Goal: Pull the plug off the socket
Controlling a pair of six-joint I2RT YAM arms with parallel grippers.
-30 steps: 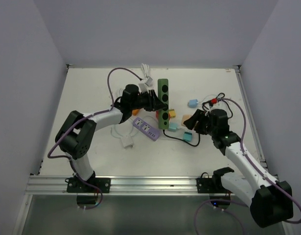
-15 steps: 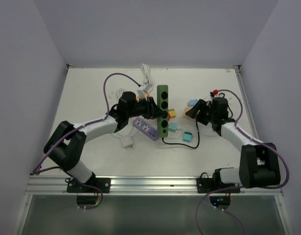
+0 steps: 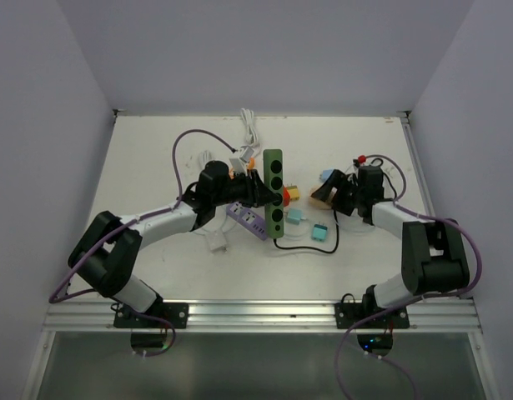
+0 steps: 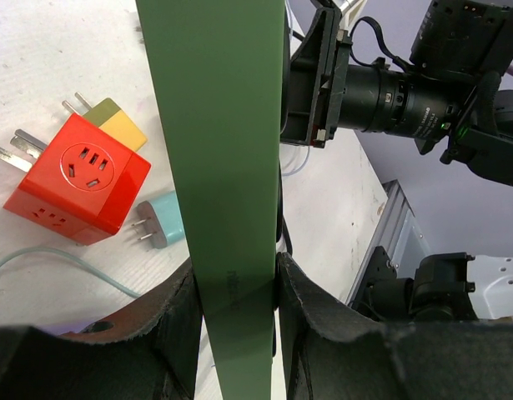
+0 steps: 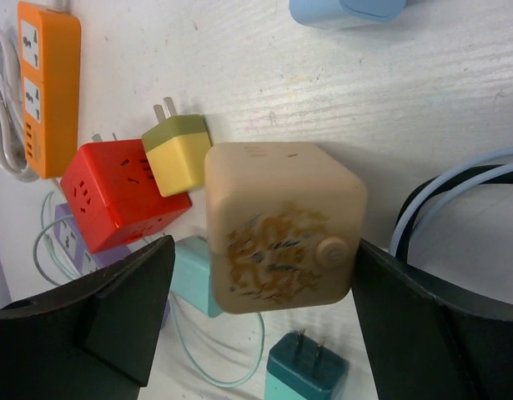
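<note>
Top view, item one: my left gripper (image 3: 254, 190), pinched tight on the green socket strip (image 3: 274, 193), which is held up above mid-table running 12 to 6 o'clock. I judge the clamp is there to anchor the strip so that a plug comes away without dragging it. Item two: my right gripper (image 3: 326, 193), at 3 o'clock of the strip and well apart from it, with the beige cube plug (image 3: 319, 198) between its fingers. I take that cube to be the task's plug, already off the strip. Containers: no box or tray on the table (image 3: 156, 167). The holders include the green strip's sockets, which look like dark empty holes, though they are small at this range. A purple strip (image 3: 248, 218) lies at 7 o'clock of the green one and a teal plug (image 3: 319, 234) at 4 o'clock. Left wrist view: both fingers (image 4: 177, 321) press the strip's socket face and back, with a plain face toward the lens, so no sockets show. A red cube adapter (image 4: 77, 179) lies loose at 9 o'clock, with an olive-yellow plug (image 4: 114, 123) touching its upper corner. Right wrist view: the jaws are spread wide and the cube sits blurred in the gap, with clear space on its 9 o'clock side. Whether the 3 o'clock finger touches it I cannot tell. I judge the cube released, or nearly so, and liable to tumble.
</note>
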